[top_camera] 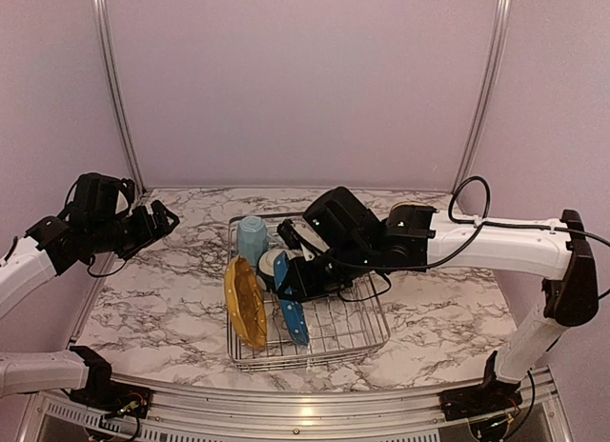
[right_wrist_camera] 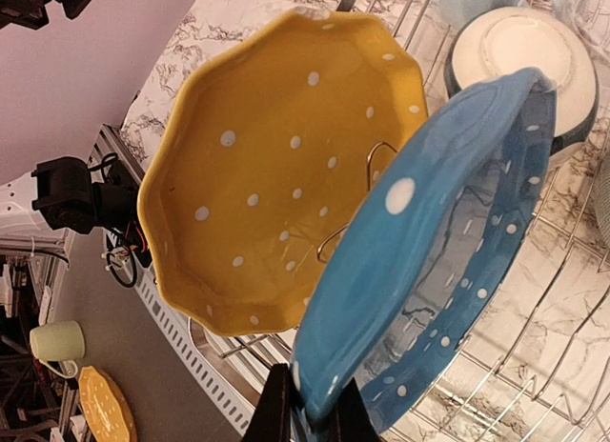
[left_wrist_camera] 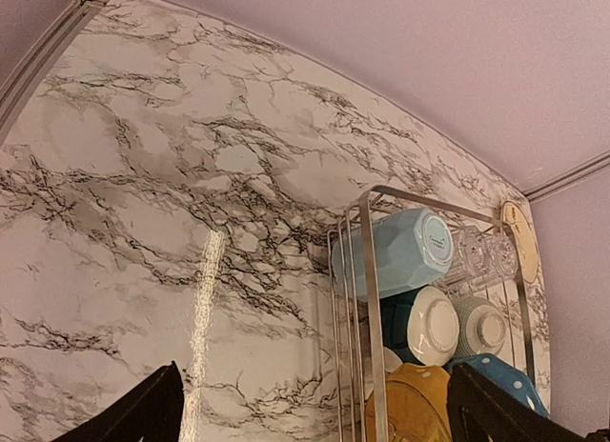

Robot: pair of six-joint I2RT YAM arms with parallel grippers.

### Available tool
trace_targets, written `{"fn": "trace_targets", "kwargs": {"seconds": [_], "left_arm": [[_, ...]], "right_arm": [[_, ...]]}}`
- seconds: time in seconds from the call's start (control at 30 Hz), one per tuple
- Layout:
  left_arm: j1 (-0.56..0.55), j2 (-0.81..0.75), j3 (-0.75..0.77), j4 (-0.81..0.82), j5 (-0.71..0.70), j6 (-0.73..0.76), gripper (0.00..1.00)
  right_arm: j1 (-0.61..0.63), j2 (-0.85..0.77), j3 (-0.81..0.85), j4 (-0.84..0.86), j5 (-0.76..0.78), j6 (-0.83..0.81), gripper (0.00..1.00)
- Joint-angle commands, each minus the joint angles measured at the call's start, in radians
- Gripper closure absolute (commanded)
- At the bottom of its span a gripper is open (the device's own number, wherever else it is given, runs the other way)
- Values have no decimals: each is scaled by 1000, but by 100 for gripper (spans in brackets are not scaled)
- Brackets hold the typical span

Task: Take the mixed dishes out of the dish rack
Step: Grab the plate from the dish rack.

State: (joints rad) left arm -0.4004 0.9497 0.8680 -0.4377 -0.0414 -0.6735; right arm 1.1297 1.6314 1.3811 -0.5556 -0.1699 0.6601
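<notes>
The silver wire dish rack [top_camera: 367, 332] stands mid-table. In it, a yellow white-dotted plate [top_camera: 245, 304] and a white-dotted blue plate [top_camera: 292, 315] stand on edge at the front left. Behind them are a light blue mug [top_camera: 253, 240] and a dark-teal-and-white bowl [top_camera: 271, 268]. My right gripper [right_wrist_camera: 313, 418] is shut on the rim of the blue plate [right_wrist_camera: 429, 271], beside the yellow plate [right_wrist_camera: 276, 175]. My left gripper [left_wrist_camera: 315, 423] is open and empty above the table, left of the rack [left_wrist_camera: 367, 271]. Its view shows the mug [left_wrist_camera: 396, 251], the bowl [left_wrist_camera: 434, 323], a grey-green bowl [left_wrist_camera: 481, 328], a clear glass [left_wrist_camera: 477, 256] and a beige plate [left_wrist_camera: 519, 237].
Bare marble table [top_camera: 162, 299] lies left of the rack, and more [top_camera: 438, 309] to its right. A metal rail [top_camera: 286, 404] runs along the near edge. The right arm [top_camera: 477, 242] reaches across the rack's back right. Off the table, below, are a pale mug [right_wrist_camera: 57, 342] and a yellow dish [right_wrist_camera: 105, 404].
</notes>
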Motion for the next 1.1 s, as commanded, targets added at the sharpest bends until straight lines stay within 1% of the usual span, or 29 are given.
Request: {"fn": "trace_targets", "kwargs": {"seconds": [0.0,0.23,0.63,0.93,1.07], "left_arm": [[-3,3,-20,11,9,4,1],[-3,5,-23,16,12,5,1],[-3,1,-31,17,15,2,1],[-3,11,-32,31,23,-7,1],[-2,16,-30,35,25,-11,1]], "right_arm": [[4,4,36,4,-21,-20,100],[4,-10,55,1,-13,-17,100],[2,-84,50,64,-19,-25,100],[-16,-118,33,93,-67,-26,100],[-63,-156,-35,191,-169,-5,100]]}}
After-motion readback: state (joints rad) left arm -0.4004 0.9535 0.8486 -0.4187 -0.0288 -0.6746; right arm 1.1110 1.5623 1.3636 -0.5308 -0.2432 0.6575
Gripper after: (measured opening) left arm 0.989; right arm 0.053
